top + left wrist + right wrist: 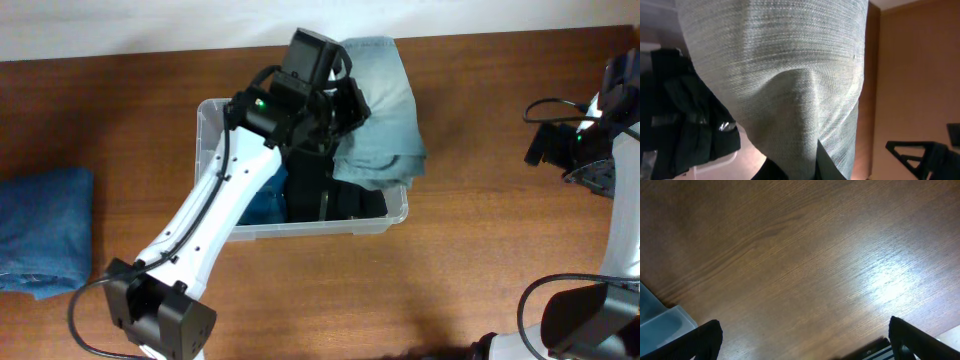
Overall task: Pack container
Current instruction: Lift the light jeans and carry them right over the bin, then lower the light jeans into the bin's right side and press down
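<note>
Fingers [826, 161] of the left gripper [340, 112] are closed on a pale denim garment [385, 90], whose cloth fills the left wrist view and puckers towards them. That garment hangs over the far right corner of the clear plastic container [210, 140], which sits in the middle of the wooden tabletop [480, 250], nearer its far edge. Inside the container lie dark clothing [350, 200] and a blue garment [265, 205]. Folded blue jeans [40, 230] rest at the tabletop's left edge. By the right edge, the right gripper [804, 322] hangs over bare wood with its fingers [700, 342] spread wide, holding nothing.
</note>
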